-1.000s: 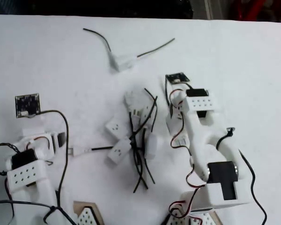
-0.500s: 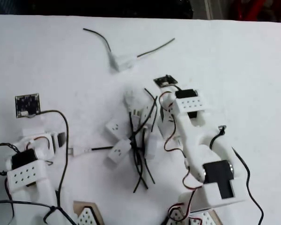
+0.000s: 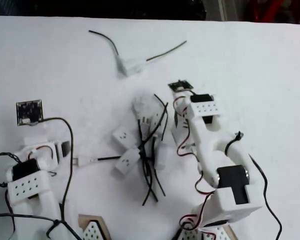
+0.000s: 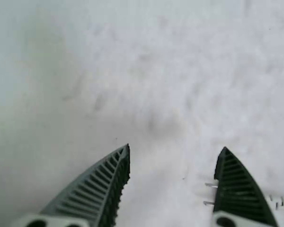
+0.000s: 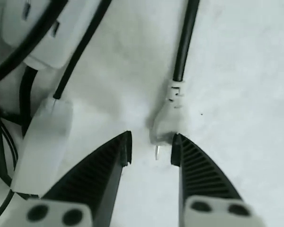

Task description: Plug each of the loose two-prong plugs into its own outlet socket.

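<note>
Plug at the claw: a small white two-prong plug (image 5: 166, 124) on a black cord (image 5: 184, 42) lies flat on the white table (image 3: 250, 60), at the right edge of the heap of white sockets and black cords (image 3: 142, 145).
Plug against claw: its pronged end sits between the fingertips of the right gripper (image 5: 151, 144), close against one finger and apart from the other.
Right claw state: narrowly parted, straddling the plug's tip without clamping it.
Beside that plug: a white oblong block (image 5: 40, 142) with its own black cord lies just beside, on the heap side.
Heap contents: two white square sockets (image 3: 124, 136) (image 3: 127, 161) lie at the heap's left side, cords crossing over them.
Second plug: a white plug (image 3: 85, 161) with bare prongs lies left of the heap, its cord running into it.
Left claw state: the left gripper (image 4: 175, 149) is spread wide above bare table, two prongs showing just beside one finger.
Beyond the heap: a white joined plug and socket (image 3: 130, 65) with two black cords lies well apart.
</note>
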Controlling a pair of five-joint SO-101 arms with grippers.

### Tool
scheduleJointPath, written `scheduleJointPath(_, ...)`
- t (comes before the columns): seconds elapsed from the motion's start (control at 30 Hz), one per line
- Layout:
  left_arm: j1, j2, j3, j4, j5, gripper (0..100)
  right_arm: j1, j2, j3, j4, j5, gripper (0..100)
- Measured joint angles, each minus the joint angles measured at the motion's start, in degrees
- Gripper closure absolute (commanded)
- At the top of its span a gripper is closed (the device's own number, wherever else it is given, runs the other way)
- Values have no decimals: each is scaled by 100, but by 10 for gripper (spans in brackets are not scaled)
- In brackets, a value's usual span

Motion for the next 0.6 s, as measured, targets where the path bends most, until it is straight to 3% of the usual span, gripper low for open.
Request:
scheduleJointPath(0.47, 0, 0, 0, -18, 0, 710, 79, 149, 26, -114, 44, 858)
scheduleJointPath(0.6, 0, 0, 0, -18, 0, 710, 88, 149, 35, -167, 44, 935)
